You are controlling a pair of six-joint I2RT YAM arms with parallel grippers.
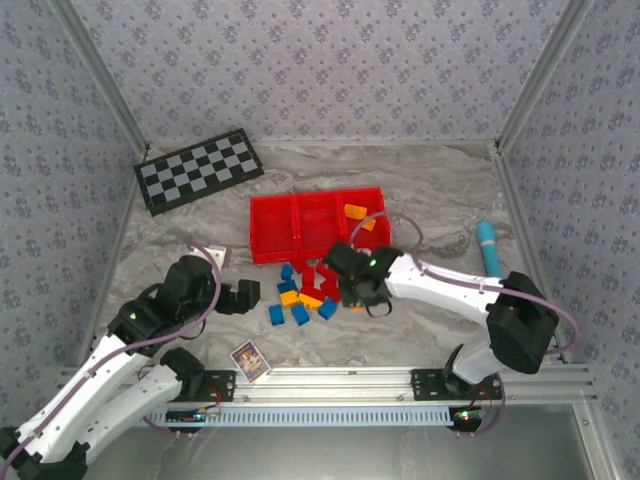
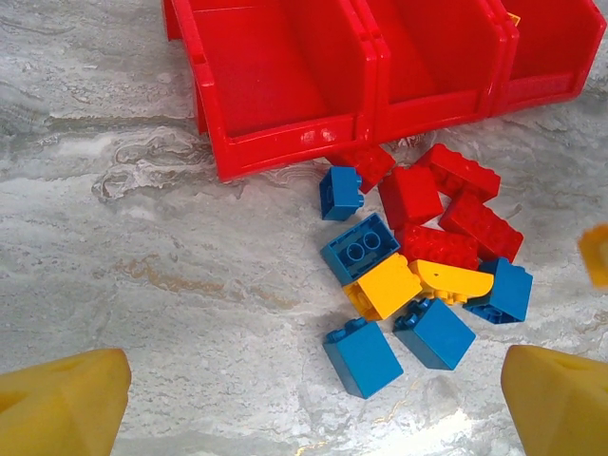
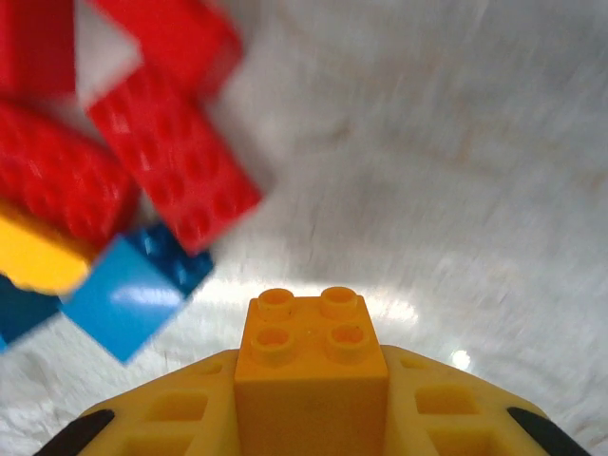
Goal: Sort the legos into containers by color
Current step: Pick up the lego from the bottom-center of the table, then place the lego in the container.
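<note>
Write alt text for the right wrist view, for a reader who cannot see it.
An orange-yellow four-stud brick is clamped between the right arm's yellow jaws at the bottom of the frame, the marbled table beyond it. At upper left, blurred, lie red bricks, a blue brick and another orange-yellow piece.

Top camera high up at near side, looks down on whole table (image 1: pixel 420 190). Left wrist camera low, faces lego pile (image 2: pixel 418 252) and red tray (image 2: pixel 285 152). Right wrist camera very close to same pile.
</note>
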